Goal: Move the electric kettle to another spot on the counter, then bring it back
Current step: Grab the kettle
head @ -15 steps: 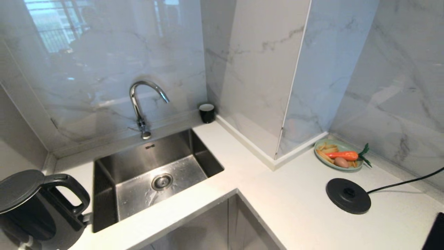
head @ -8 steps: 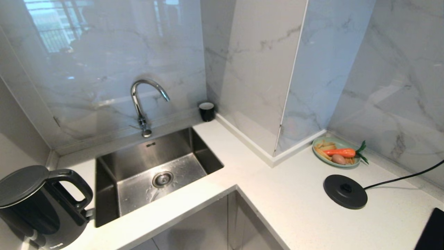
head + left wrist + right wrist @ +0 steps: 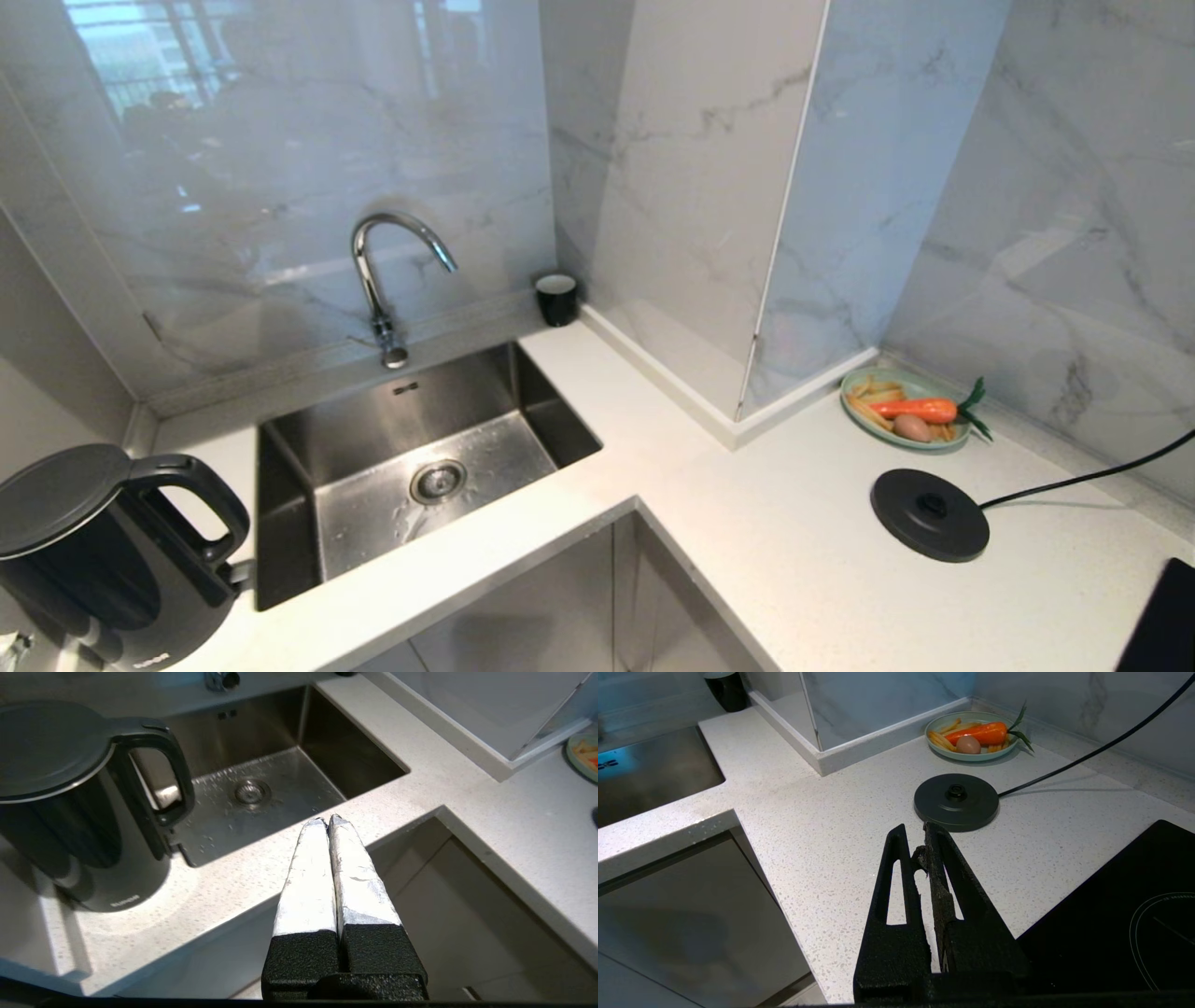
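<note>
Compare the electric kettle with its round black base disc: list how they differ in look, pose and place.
The electric kettle stands tall, a glossy jug with a loop handle; the base disc lies flat and low. The kettle sits left of the sink; the disc sits on the right stretch of counter, near the plate of food. A cord runs from the disc; none shows on the kettle. Both are black and rest on the counter.

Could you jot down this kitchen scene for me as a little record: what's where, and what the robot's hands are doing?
kettle: electric kettle upright on the counter, left of the sink, off its base
base: black disc with cord, right side, nothing on it
plate: green plate of food behind the disc
cup: black cup by the wall
left gripper: fingers shut, empty, near the kettle's handle, not touching
right gripper: shut, empty, above the counter near the disc
</note>
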`<state>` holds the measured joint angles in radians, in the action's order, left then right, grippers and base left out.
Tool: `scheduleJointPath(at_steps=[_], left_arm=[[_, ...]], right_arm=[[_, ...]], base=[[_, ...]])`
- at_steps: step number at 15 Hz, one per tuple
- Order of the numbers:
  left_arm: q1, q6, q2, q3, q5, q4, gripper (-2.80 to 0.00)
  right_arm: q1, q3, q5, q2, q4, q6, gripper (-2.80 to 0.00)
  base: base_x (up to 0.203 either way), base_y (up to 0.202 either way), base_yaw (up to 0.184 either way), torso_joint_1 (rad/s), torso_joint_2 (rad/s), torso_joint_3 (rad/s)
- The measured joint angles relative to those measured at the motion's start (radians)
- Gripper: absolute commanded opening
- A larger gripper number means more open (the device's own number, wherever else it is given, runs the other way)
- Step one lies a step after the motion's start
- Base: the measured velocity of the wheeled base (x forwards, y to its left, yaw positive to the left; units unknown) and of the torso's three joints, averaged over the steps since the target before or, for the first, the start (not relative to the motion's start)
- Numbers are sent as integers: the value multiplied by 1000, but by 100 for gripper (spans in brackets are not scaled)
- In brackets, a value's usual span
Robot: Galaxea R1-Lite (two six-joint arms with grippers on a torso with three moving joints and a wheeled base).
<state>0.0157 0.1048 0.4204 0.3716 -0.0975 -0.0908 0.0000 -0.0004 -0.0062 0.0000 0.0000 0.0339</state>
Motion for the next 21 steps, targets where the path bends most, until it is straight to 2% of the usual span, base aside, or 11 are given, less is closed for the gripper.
scheduleJointPath(at_steps=[3,5,7,10,12,15,19,20,21], left_arm=[[-1,99,253,49,4,70,-280],[-7,155,418,52,58,161,-280],[-43,210,579,35,180,278,-280],[-226,275,776,-48,456,466,-280],[-297,317,886,-107,563,586,-280],[-288,361,1051,-156,588,754,-280],[-199,318,1242,-186,585,1003,-280],[-184,300,1271,-197,582,1066,0],[-176,277,1292,-217,580,1116,0]], right_arm=[[0,0,0,0,0,0,-280],[0,0,0,0,0,0,-280],[0,0,0,0,0,0,-280],[0,0,0,0,0,-1,-280],[0,0,0,0,0,0,-280],[0,-1,0,0,0,-1,-280],[0,0,0,0,0,0,-280],[0,0,0,0,0,0,-280],[0,0,1,0,0,0,-280]], base=[[0,0,0,0,0,0],[0,0,0,0,0,0],[0,0,0,0,0,0],[0,0,0,0,0,0],[0,0,0,0,0,0],[0,0,0,0,0,0],[0,0,0,0,0,0],[0,0,0,0,0,0],[0,0,0,0,0,0]])
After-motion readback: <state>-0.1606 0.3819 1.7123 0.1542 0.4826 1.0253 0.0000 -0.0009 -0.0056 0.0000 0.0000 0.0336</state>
